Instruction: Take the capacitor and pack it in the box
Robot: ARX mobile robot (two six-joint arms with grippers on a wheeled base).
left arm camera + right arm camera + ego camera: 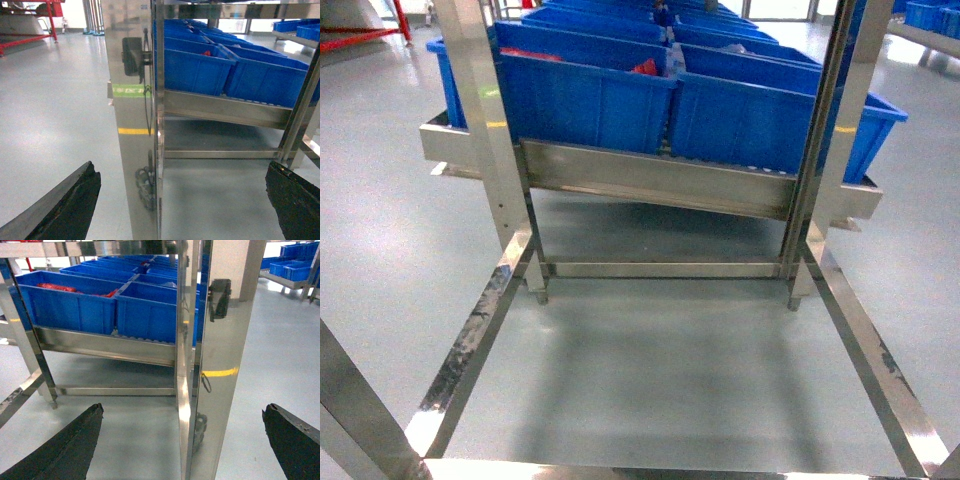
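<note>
Neither the capacitor nor the pink box shows in any of my three views, so I cannot say where they are. What fills my head camera is a row of blue bins [590, 100] sitting tilted on a steel rack [650, 180], running from about ten o'clock to two o'clock across the upper part of the view; something red [645, 68] lies in one bin near twelve o'clock, too small to name. Below the bins the rack's lower rails frame bare grey floor [660, 370]. My left tool [180, 200] stands wide, its two dark fingers [70, 205] at the seven and five o'clock corners of its wrist view, with nothing between them; a shiny steel post [135, 125] rises just ahead, with the bins at two o'clock. My right tool [180, 440] is likewise spread wide and holds nothing, its fingers [65, 447] low at either side, a steel post [220, 365] close in front and bins at eleven o'clock.
</note>
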